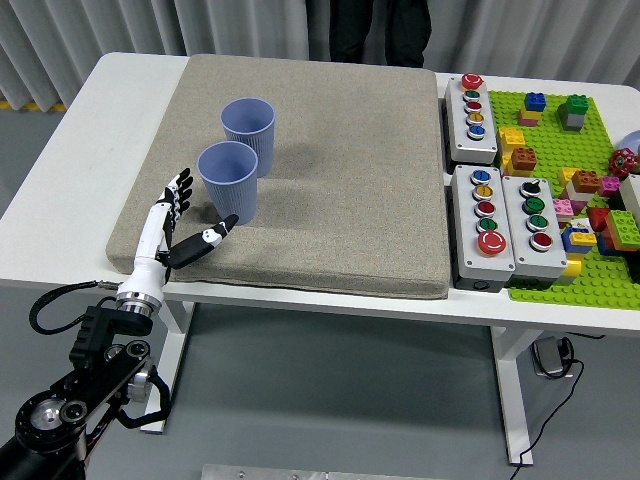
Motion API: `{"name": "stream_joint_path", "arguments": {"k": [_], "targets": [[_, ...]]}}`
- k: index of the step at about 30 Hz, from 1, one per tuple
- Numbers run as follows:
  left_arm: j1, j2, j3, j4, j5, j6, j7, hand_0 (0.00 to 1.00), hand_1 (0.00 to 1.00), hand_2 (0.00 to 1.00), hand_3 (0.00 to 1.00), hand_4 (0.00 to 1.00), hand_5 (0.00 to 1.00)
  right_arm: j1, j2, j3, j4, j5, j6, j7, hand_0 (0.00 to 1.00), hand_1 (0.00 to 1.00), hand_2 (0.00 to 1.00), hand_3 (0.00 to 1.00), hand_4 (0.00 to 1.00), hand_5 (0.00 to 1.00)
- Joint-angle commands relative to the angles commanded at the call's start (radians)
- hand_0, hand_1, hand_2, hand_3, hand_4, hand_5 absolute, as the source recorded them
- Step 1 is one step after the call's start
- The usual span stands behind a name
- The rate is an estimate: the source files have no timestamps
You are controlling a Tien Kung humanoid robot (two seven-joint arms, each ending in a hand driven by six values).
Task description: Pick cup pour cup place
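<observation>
Two light blue ribbed cups stand upright on the grey mat (pixel 340 170). The near cup (pixel 229 181) is at the mat's left front, the far cup (pixel 248 136) just behind and slightly right of it. My left hand (pixel 186 219) hovers over the mat's front left corner, just left of and below the near cup. It is open, with fingers spread and the thumb pointing toward the cup's base, touching nothing. The right hand is out of view.
Three grey button boxes (pixel 471 105) (pixel 503 225) sit right of the mat. A green baseplate (pixel 570 185) with several coloured bricks fills the right side. A person's dark legs (pixel 380 25) stand beyond the far edge. White table edge (pixel 60 170) lies left of the mat.
</observation>
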Motion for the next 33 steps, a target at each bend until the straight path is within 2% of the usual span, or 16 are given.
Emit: {"name": "stream_joint_path", "arguments": {"k": [14,21,33], "targets": [[-0.049,-0.016,0.014,0.04,-0.038,-0.026,0.001,0.945,0.98,0.998,0.998,0.936,0.275,-0.001,0.0,-0.001,0.0,-0.004,0.002,0.001,0.701,0.682,0.603,0.6,0.039,0.39],[-0.071,-0.015,0.018,0.066,-0.057,-0.035,0.001,0.942,0.976,0.998,0.998,0.936,0.276,0.0,-0.001,-0.001,-0.001,-0.001,0.001,0.002,0.701,0.682,0.603,0.6,0.04,0.387],[-0.134,-0.03,0.029,0.12,-0.007,-0.027,0.01,0.943,0.974,0.998,0.998,0.937,0.272,0.011,-0.001,-0.003,-0.001,0.004,0.0,0.002,0.701,0.683,0.604,0.6,0.041,0.387]]}}
